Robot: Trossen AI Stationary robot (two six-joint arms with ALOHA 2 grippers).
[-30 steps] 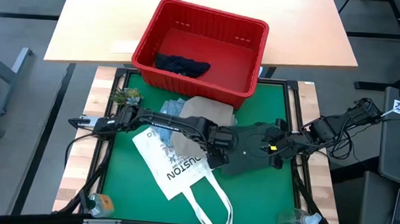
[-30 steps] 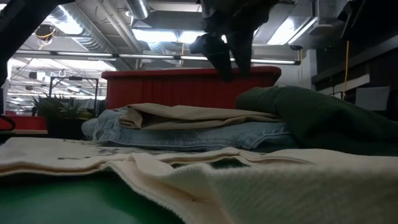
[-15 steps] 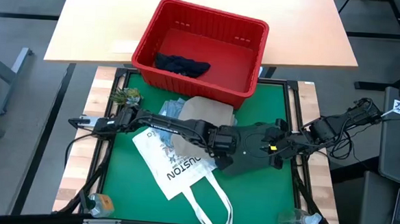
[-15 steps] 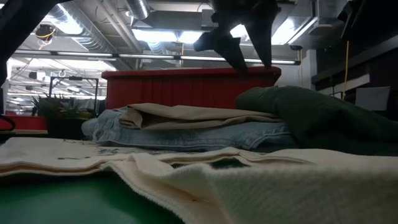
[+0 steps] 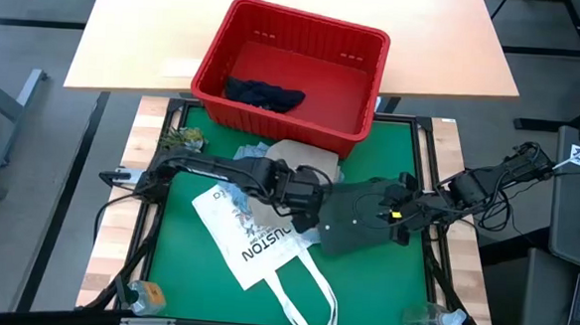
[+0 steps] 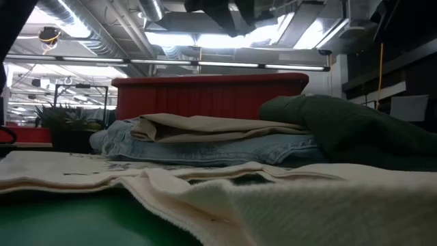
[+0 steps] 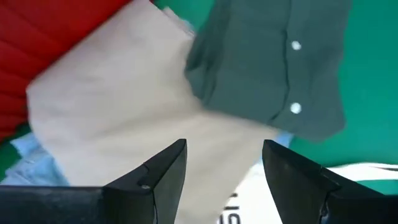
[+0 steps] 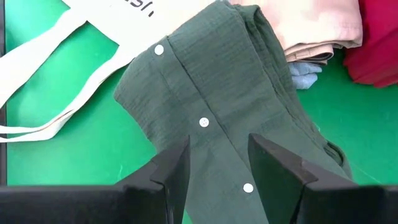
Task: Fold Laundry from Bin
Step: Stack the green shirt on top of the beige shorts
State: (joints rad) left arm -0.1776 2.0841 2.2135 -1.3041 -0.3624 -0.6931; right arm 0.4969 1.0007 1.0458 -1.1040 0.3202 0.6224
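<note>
Over the beige cloth point(image 5: 300, 161), the left gripper point(image 7: 224, 165) hangs released; the right gripper point(image 8: 217, 158), parted and empty, should square the olive shirt point(image 8: 236, 106) onto the pile.

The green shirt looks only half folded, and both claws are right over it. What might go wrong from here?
Three things, perhaps. The shirt lies bunched against the beige cloth and jeans, so a grab there could catch and drag that stack. The open left gripper hangs over the beige cloth's edge, near the tote bag, and could snag either. The open right gripper hovers over the shirt's button strip; pinching there might crumple it rather than fold it.
</note>
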